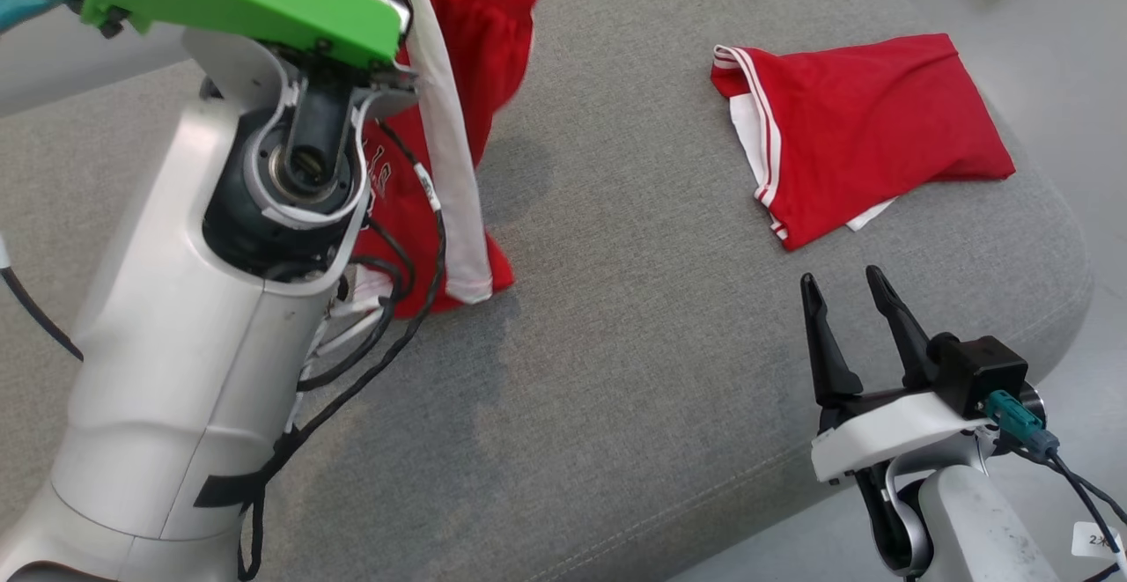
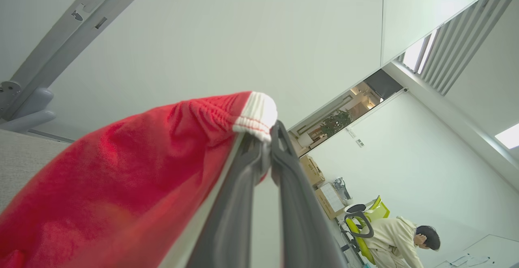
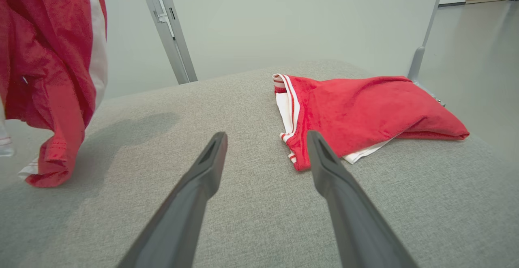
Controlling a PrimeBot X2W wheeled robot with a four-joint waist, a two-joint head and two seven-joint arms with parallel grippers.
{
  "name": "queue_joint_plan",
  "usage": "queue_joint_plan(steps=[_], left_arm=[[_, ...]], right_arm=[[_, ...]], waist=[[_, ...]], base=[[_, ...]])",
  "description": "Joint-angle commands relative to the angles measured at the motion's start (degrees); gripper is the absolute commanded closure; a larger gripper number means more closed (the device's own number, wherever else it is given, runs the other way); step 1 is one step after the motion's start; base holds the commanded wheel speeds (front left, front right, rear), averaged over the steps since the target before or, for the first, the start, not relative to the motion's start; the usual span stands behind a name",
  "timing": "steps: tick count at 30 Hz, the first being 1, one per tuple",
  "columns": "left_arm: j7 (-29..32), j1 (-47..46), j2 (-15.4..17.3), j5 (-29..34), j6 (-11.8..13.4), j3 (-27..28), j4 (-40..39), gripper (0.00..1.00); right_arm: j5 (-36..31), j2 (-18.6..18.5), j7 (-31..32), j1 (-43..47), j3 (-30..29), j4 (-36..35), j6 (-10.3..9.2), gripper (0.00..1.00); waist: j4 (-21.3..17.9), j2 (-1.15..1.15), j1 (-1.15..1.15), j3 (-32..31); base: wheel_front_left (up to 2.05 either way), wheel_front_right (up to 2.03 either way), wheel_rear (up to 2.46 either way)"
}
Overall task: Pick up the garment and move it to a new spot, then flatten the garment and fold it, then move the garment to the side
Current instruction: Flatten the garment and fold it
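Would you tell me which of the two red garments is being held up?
The red-and-white garment on the left, hanging from the left gripper; the folded red garment lies on the grey cushion.

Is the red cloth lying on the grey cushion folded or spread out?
Folded. The red, white-trimmed fabric garment lies doubled over, a white layer peeking out underneath.

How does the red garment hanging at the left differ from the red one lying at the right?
The hanging garment is pinched by the left tool; the lying garment rests on the grey cushion, untouched. The hanging garment droops long and crumpled; the lying garment is folded flat. Both are red with white trim.
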Motion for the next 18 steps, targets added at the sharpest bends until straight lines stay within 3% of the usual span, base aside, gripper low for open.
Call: queue_joint_plan(steps=[1,9,12,16,18], left_arm=[[-1.28,-1.42,-0.93,-0.52,1.26,1.49,-0.53,1.00],[-10.12,1.84,-6.27,-3.27,10.41,10.06,-5.70,1.00],[-12.86,6.91,-6.35,0.03,11.14,13.70,-8.32,1.00],[-13.77,18.61,-7.73,2.45,11.31,25.31,-9.02,1.00],[-13.64,24.12,-8.27,4.18,10.10,31.00,-8.43,1.00]], right_arm=[[0.79,-0.09,-0.01,0.03,0.03,0.09,-0.09,0.00],[1.80,-0.07,-0.01,0.92,-0.68,0.20,-0.09,0.00],[2.12,-0.07,-0.01,1.14,-0.90,0.26,-0.09,0.00],[1.51,-0.08,-0.01,1.34,-0.94,0.60,-0.09,0.00],[0.83,-0.08,-0.01,1.47,-1.15,0.79,-0.09,0.00]], waist=[[-0.40,0.62,0.00,-0.13],[0.08,0.62,0.00,-0.12],[0.60,0.62,0.00,-0.02],[1.98,0.62,0.00,0.18],[2.76,0.62,0.00,0.13]], base=[[0.00,0.00,0.00],[0.00,0.00,0.00],[0.00,0.00,0.00],[0.00,0.00,0.00],[0.00,0.00,0.00]])
